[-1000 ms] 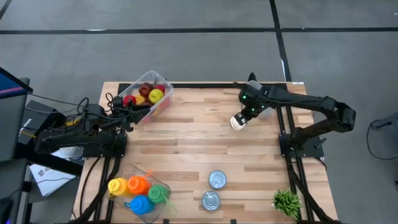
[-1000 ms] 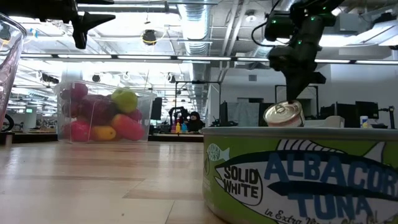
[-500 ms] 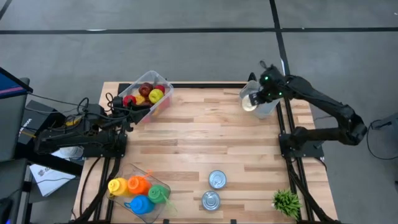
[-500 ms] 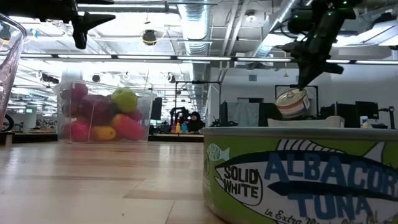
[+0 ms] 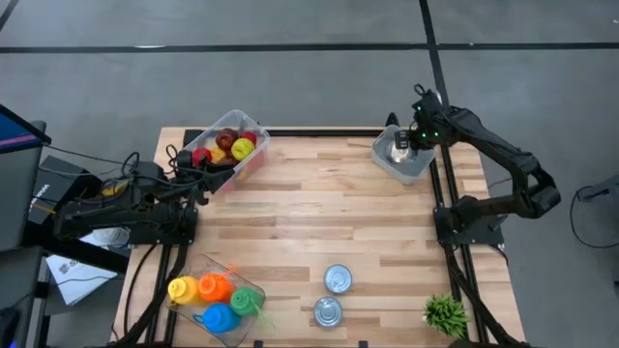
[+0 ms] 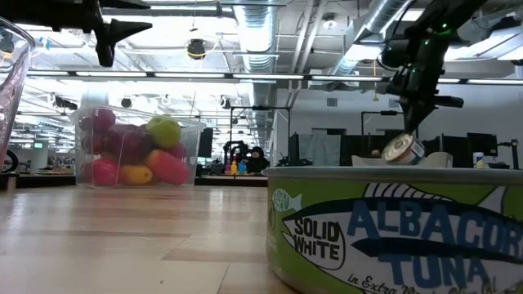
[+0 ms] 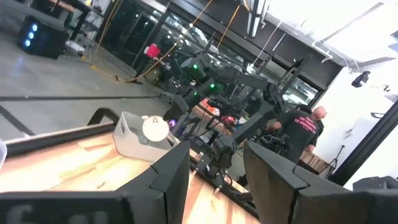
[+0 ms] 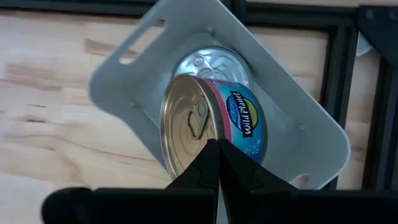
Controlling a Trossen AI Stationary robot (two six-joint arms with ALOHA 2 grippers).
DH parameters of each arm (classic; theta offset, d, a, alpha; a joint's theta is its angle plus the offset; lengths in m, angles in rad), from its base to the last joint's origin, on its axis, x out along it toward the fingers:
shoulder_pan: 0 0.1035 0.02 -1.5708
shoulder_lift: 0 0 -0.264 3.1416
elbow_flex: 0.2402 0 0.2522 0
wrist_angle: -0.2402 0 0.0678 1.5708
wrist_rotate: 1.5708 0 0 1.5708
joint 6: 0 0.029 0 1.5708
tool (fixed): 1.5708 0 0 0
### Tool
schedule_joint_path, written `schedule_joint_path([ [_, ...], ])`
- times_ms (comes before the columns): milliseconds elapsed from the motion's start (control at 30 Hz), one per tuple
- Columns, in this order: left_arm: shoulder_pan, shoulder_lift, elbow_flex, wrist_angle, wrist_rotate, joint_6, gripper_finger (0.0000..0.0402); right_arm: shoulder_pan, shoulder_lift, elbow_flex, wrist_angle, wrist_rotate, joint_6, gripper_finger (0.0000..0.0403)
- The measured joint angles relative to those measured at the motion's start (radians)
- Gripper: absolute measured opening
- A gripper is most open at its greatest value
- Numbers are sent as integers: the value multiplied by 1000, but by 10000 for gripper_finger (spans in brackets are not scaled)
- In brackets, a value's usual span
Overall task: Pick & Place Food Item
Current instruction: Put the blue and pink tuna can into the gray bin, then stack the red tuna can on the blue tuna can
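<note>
Grey plastic bin (image 5: 404, 158), far right corner of wooden table (image 5: 319, 227), seen from overhead w/ right gripper (image 5: 407, 143) directly above it. Right wrist view alone gives detail: right gripper's fingers (image 8: 208, 163) pressed together, pinching the rim of a tuna can (image 8: 211, 124) (blue/pink label, pull-tab lid), held tilted on edge over the bin's interior. Second can (image 8: 211, 64) already lies flat in the bin, partly hidden behind the held one. Overhead can't separate the two cans; low view shows held can (image 6: 402, 149) hanging tilted under the gripper, bin itself hidden behind a foreground can.

Left gripper (image 5: 172, 159): near table's left edge, just beside clear fruit tub (image 5: 227, 150). Jaws part-spread per left wrist view; fingers (image 7: 168, 180) hold nothing, touch nothing. Same view shows the bin (image 7: 140, 134) far off w/ can's lid (image 7: 154, 128) above its rim.

Other stock:
- Fruit tub: red, yellow, green pieces; far left of table.
- Two lidded cans (image 5: 333, 295), near edge, centre, one behind the other, upright.
- Green-label albacore tuna can (image 6: 392, 229): fills low view's foreground; label unreadable elsewhere.
- Clear tub of coloured bottles (image 5: 218, 300) (orange, blue, green, yellow), near-left corner.
- Small green plant (image 5: 445, 313), near-right corner.
- Person (image 7: 303, 127) in dark top, room beyond table; left wrist view.
</note>
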Motion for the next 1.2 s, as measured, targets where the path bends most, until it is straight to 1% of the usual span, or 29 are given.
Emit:
schedule_joint_path([
  [167,0,1,-20,-1,0,-45,140,-14,38,0,-35,3,-21,0],
  [633,0,0,-21,1,-1,-45,140,-10,57,0,-116,-20,-66,0],
  [833,0,0,-21,1,-2,-45,140,-9,67,1,-125,-28,-71,4],
  [1000,0,0,-22,1,-2,-45,140,3,95,1,-136,-12,-71,37],
  [1200,0,0,-22,1,-2,-46,140,11,107,2,-134,17,-80,104],
])
